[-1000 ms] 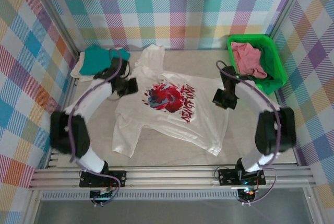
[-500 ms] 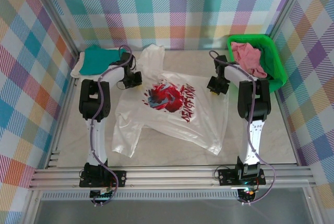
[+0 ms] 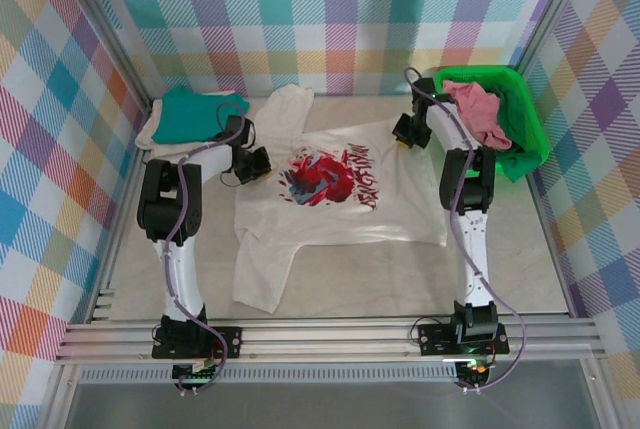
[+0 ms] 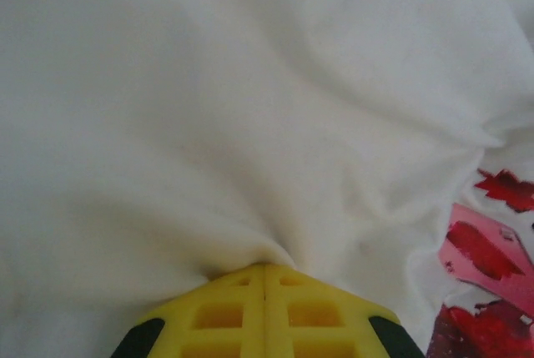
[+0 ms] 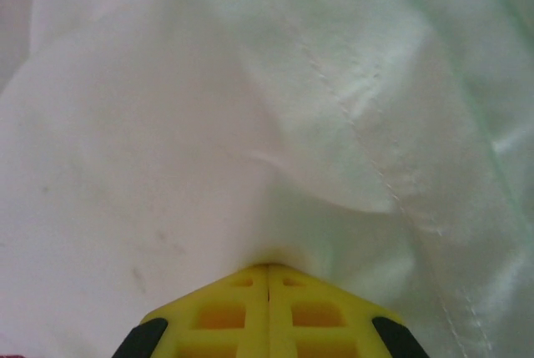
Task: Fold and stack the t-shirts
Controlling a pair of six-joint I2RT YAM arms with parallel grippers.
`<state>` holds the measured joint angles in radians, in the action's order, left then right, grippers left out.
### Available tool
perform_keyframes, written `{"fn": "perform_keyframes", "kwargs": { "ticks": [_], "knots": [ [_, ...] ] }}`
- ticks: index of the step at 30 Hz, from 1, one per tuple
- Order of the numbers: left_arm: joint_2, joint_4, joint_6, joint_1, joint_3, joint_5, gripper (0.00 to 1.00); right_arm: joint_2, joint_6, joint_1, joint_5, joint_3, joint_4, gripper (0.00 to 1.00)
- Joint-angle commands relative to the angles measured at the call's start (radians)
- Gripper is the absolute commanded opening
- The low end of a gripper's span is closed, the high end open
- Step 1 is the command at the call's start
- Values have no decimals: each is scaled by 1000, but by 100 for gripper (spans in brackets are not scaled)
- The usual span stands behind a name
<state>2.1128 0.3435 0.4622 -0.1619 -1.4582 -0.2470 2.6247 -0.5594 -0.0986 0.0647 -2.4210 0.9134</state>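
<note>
The white t-shirt (image 3: 335, 217) with its red-and-blue chest graphic (image 3: 322, 177) lies stretched across the middle of the table. One sleeve trails toward the front left. My left gripper (image 3: 258, 161) is shut on the shirt's left edge. In the left wrist view the yellow fingers (image 4: 265, 268) pinch a fold of the white cloth (image 4: 250, 108), with the red graphic (image 4: 484, 249) at the right. My right gripper (image 3: 400, 131) is shut on the shirt's far right edge. In the right wrist view its fingers (image 5: 269, 268) are closed on the white cloth (image 5: 209, 124) near a seam.
A teal t-shirt (image 3: 198, 114) lies on a cream one (image 3: 150, 135) at the back left corner. A pink t-shirt (image 3: 478, 114) sits in the green basket (image 3: 528, 139) at the back right. Plaid walls enclose the table on three sides.
The right arm has swung toward the back with the white t-shirt in its grip. The shirt has slid back and now lies stretched flatter, its lower edge straighter.
</note>
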Motion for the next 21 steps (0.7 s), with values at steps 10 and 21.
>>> {"fn": "perform_keyframes", "kwargs": {
  "ticks": [10, 21],
  "knots": [
    [2, 89, 23, -10, -171, 119, 3, -133, 26, 5, 144, -25, 68, 4],
    [-712, 333, 112, -116, 450, 235, 43, -903, 159, -178, 128, 916, -331, 38]
  ]
}}
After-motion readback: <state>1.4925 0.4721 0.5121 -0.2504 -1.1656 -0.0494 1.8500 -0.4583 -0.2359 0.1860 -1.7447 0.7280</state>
